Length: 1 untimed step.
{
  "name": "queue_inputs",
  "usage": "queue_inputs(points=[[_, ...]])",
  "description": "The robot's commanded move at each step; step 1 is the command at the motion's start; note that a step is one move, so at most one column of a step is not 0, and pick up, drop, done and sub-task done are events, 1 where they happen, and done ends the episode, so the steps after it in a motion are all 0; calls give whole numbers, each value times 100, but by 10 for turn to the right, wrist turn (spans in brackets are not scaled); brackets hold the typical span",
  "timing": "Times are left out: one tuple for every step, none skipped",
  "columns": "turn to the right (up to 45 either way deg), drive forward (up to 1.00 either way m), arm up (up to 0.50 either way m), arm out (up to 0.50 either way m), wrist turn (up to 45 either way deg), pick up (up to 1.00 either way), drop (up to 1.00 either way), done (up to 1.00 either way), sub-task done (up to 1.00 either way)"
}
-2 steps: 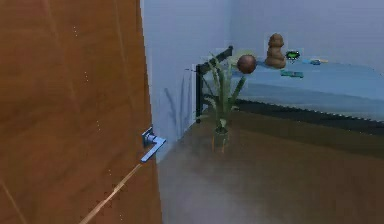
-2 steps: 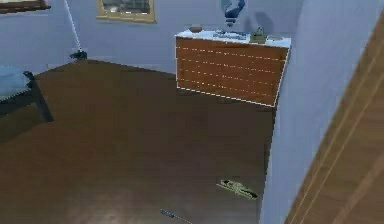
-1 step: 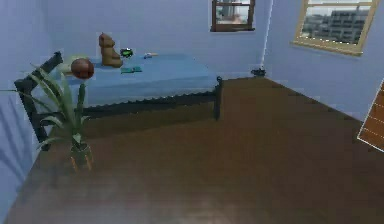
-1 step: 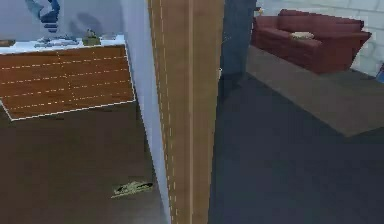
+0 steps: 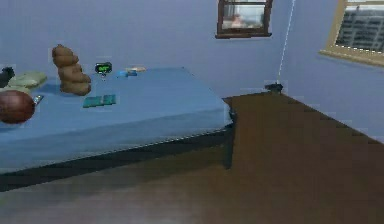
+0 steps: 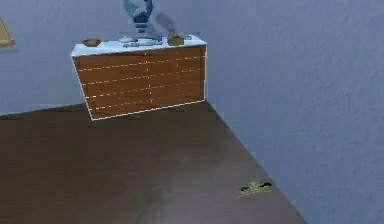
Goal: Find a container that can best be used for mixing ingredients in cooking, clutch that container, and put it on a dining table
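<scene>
1. Gripper: I cannot tell its state from these views.
2. The likeliest mixing container is a small brownish bowl-like blob (image 6: 91, 42) at the left end of the dresser (image 6: 140, 82) top, though it is too small to be sure.
3. Risk: grabbing the wrong item. Another small thing (image 6: 177, 39) sits near the right end, beside a blue statue (image 6: 140, 14).
4. Risk: turning the base toward the dresser could clip the bed (image 5: 130, 120) — or run over the small floor object (image 6: 257, 187).
</scene>
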Motion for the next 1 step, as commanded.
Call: queue_inputs(points=[[60,0,0,0,0,0,0,0,0]])
